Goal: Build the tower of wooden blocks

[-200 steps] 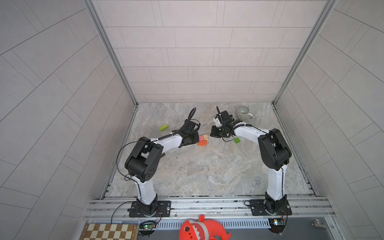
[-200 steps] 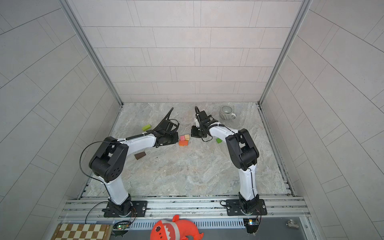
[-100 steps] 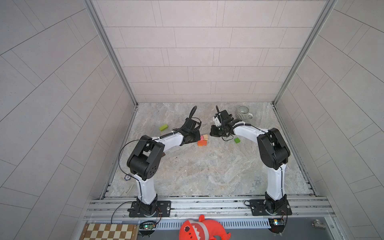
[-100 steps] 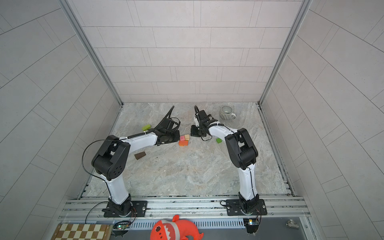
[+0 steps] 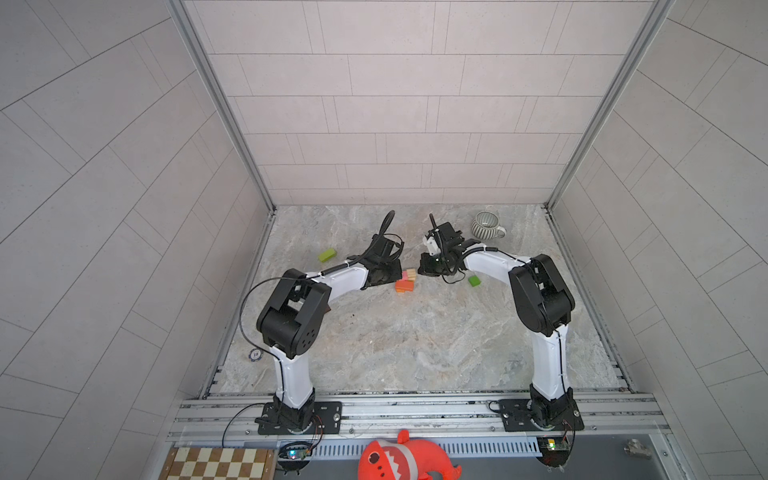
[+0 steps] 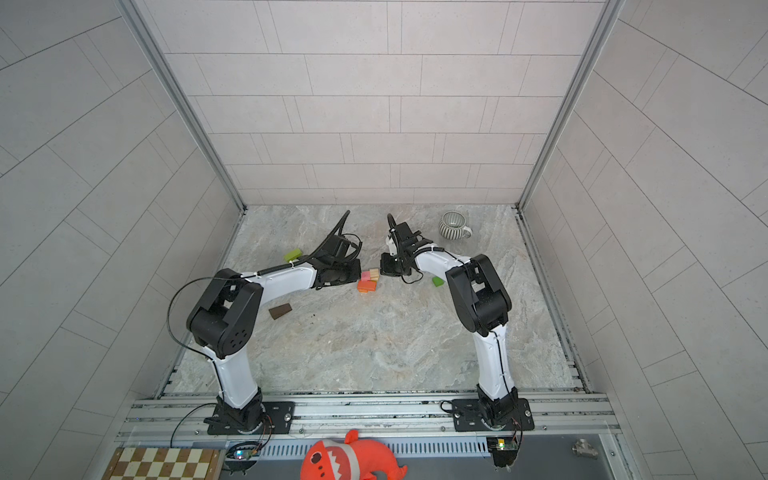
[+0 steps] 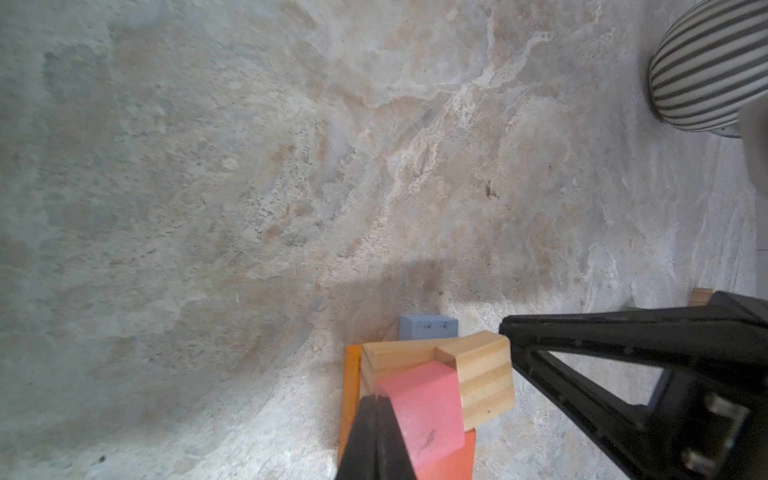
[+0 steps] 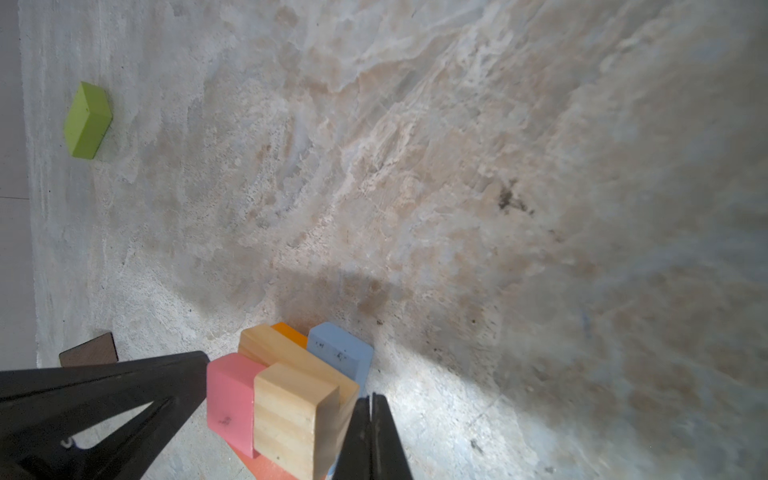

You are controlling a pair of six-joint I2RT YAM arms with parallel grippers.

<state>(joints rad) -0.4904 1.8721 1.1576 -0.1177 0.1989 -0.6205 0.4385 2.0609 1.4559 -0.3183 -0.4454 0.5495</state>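
Note:
The wood block tower stands mid-table: a flat orange block point(image 5: 404, 286) point(image 7: 352, 395) carries a pink block point(image 7: 424, 403) point(image 8: 228, 395) and a tan notched block point(image 7: 478, 365) point(image 8: 291, 411). A blue block point(image 8: 340, 353) lies against it. My left gripper point(image 7: 376, 399) point(image 5: 399, 277) is shut and empty, its tip against the pink block. My right gripper point(image 8: 371, 399) point(image 5: 419, 272) is shut and empty too, its tip at the tan block's opposite side. Loose on the table lie two green blocks point(image 5: 327, 254) point(image 5: 474, 281) and a dark brown block point(image 6: 280, 311).
A grey-and-white striped mug point(image 5: 487, 225) stands at the back right, behind the right arm. Tiled walls close the table on three sides. A small round chip point(image 5: 255, 354) lies near the left arm's base.
The left arm's elbow has shifted slightly. Both grippers have stayed shut at the sides of the stack, and the blocks have barely moved.

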